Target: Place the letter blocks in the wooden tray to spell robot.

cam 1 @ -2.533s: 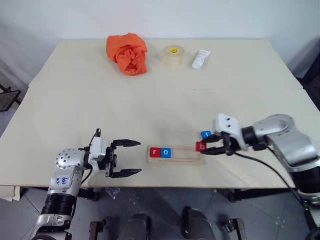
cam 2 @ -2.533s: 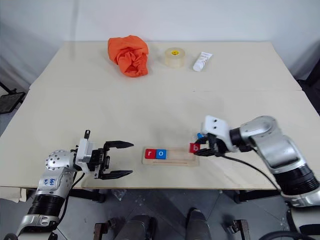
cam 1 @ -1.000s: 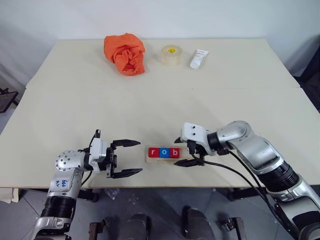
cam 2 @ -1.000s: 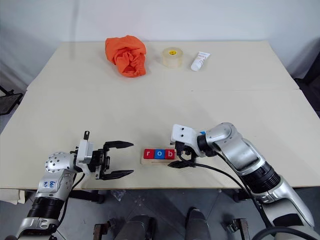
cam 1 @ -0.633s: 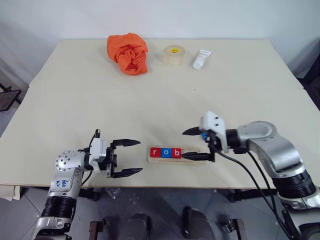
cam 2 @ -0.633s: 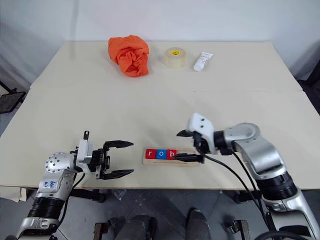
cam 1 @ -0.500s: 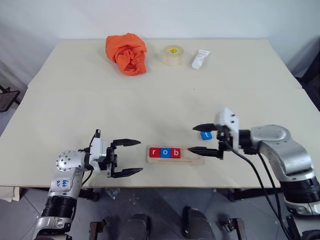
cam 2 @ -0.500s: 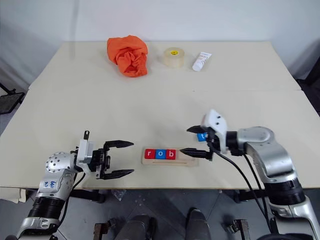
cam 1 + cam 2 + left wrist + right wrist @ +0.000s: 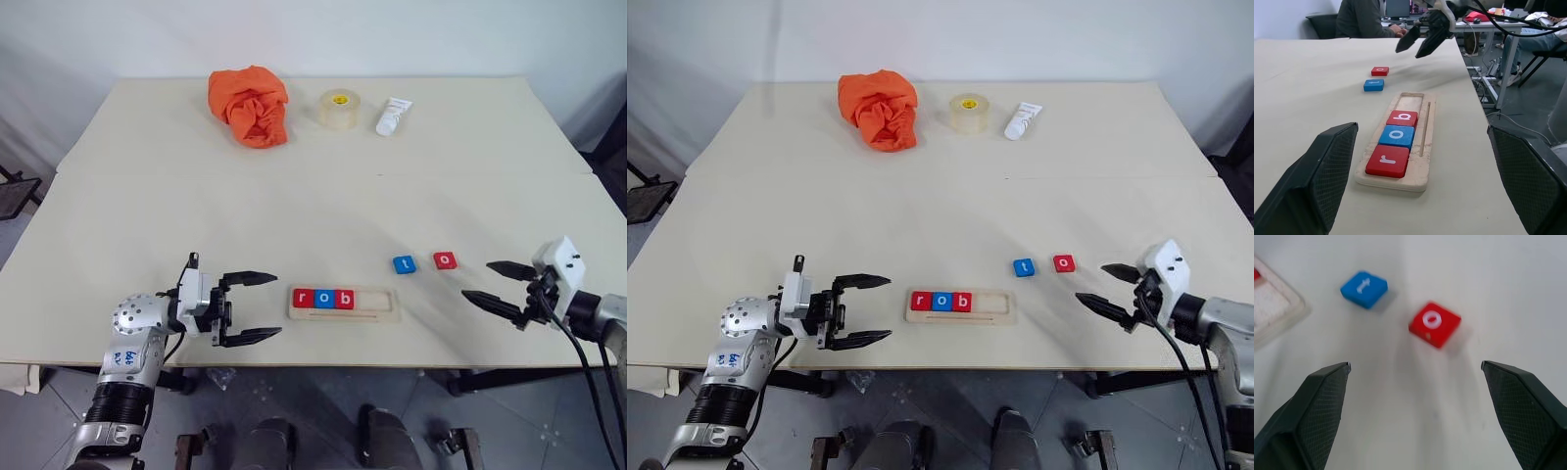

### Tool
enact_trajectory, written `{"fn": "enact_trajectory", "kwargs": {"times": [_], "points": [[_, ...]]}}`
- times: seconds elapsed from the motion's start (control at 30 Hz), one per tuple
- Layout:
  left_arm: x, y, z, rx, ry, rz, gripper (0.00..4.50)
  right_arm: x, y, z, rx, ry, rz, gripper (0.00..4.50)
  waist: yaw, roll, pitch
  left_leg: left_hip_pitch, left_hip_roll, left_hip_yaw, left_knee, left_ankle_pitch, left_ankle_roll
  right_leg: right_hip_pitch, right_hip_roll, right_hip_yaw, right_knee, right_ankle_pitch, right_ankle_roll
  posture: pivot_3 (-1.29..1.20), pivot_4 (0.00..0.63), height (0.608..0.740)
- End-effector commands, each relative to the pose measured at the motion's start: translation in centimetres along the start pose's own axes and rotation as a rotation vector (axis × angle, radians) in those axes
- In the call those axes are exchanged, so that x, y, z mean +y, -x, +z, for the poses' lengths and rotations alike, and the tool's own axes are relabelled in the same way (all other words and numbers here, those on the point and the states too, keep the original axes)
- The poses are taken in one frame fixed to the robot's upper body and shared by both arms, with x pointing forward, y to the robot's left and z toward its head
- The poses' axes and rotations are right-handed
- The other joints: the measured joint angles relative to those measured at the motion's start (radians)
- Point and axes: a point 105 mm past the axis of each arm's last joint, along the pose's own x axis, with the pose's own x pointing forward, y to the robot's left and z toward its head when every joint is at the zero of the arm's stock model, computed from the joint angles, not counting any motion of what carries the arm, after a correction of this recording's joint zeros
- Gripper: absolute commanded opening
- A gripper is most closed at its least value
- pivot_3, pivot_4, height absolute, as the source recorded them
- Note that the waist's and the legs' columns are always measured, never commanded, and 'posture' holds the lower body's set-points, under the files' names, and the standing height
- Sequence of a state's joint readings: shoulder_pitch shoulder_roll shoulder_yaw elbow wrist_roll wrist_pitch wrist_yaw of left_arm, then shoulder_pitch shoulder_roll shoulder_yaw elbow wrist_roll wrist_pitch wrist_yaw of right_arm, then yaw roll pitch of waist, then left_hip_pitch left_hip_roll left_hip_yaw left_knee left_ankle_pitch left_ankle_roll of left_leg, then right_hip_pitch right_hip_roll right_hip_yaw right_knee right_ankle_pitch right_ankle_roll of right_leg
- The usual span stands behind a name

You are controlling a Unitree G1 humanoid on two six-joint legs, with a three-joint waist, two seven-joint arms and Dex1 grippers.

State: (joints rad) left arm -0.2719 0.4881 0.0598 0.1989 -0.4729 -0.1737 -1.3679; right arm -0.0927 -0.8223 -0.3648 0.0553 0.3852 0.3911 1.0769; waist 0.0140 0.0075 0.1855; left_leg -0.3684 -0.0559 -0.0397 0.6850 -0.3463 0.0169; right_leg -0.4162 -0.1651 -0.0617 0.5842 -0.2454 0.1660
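Wooden tray (image 9: 344, 304) holds red r, blue o, red b; blue t tile (image 9: 404, 263) and red o tile (image 9: 445, 260) loose on desk (image 9: 294, 196). Left gripper (image 9: 248, 307) and right gripper (image 9: 498, 285) both spread wide, empty.

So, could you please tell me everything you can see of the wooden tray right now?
The wooden tray is a long, narrow holder of pale wood with rounded corners, lying flat near the table's front edge. A thin groove runs lengthwise beside its shallow slot. Three tiles sit side by side at its left end: a red r, a blue o and a red b. The right part of the slot is bare. Neither hand touches it.
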Motion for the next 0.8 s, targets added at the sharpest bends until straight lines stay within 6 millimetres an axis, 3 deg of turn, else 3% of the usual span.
{"fn": "enact_trajectory", "kwargs": {"times": [0.03, 0.3, 0.8], "points": [[0.2, 0.1, 0.8, -0.021, -0.027, -0.001, 4.5, -0.4, 1.7, 1.1, -0.044, 0.03, -0.027, 4.48, 0.001, 0.0, 0.0, 0.0, 0.0, 0.0, 0.0, 0.0, 0.0, 0.0, 0.0, 0.0, 0.0, 0.0, 0.0, 0.0, 0.15, 0.74], [0.1, -0.1, 0.8, -0.026, -0.026, -0.006, 4.5, 0.1, 3.1, 0.4, -0.047, 0.002, -0.033, 4.48, 0.007, 0.0, 0.0, 0.001, 0.0, 0.0, 0.0, 0.0, 0.0, 0.001, 0.0, 0.0, -0.001, 0.0, 0.0, 0.0, 0.15, 0.74], [0.2, -0.4, 0.9, -0.029, -0.032, -0.015, 4.5, 1.1, 2.0, 1.3, -0.068, 0.008, -0.032, 4.48, 0.01, 0.0, 0.0, 0.001, 0.0, -0.001, 0.0, 0.0, 0.0, 0.002, 0.0, 0.0, -0.001, 0.0, 0.0, 0.0, 0.15, 0.74]]}}
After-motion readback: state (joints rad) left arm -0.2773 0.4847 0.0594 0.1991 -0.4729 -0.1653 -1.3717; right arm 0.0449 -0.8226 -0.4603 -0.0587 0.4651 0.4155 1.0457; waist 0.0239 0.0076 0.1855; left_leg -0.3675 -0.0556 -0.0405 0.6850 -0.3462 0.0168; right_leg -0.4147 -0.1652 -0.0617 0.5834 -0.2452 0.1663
